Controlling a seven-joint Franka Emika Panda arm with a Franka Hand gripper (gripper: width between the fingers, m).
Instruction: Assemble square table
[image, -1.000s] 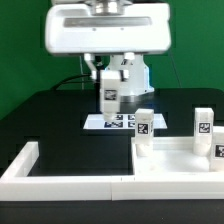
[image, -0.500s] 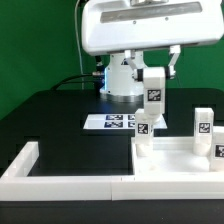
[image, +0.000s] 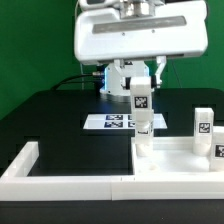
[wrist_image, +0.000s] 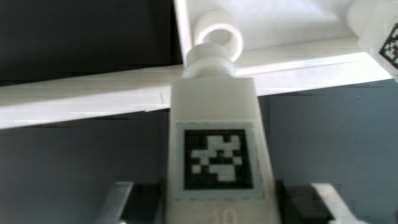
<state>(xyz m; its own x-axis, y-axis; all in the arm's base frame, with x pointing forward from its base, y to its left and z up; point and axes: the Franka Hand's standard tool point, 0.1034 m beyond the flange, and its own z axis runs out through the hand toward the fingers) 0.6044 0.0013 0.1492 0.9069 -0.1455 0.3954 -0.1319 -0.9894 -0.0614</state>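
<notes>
My gripper (image: 140, 86) is shut on a white block leg (image: 140, 101) and holds it upright, tag toward the exterior camera. It hangs over the far left corner of the white square panel (image: 178, 163) on the exterior view's right. Behind it stands a second leg (image: 143, 126) at that corner. A third leg (image: 203, 122) stands further to the exterior view's right. In the wrist view the held leg (wrist_image: 219, 150) fills the middle between my gripper (wrist_image: 222, 200) fingers (wrist_image: 135, 196). Its rounded tip points at the panel (wrist_image: 302, 30).
The long white L-shaped border wall (image: 60, 178) runs along the front and frames the panel. The marker board (image: 108, 122) lies flat on the black table behind the panel. Another tagged white block (image: 220, 150) shows at the exterior view's right edge.
The arm carried the leg from above the marker board toward the exterior view's right, then came back a little and lower, over the panel's corner. The grip has not changed.
</notes>
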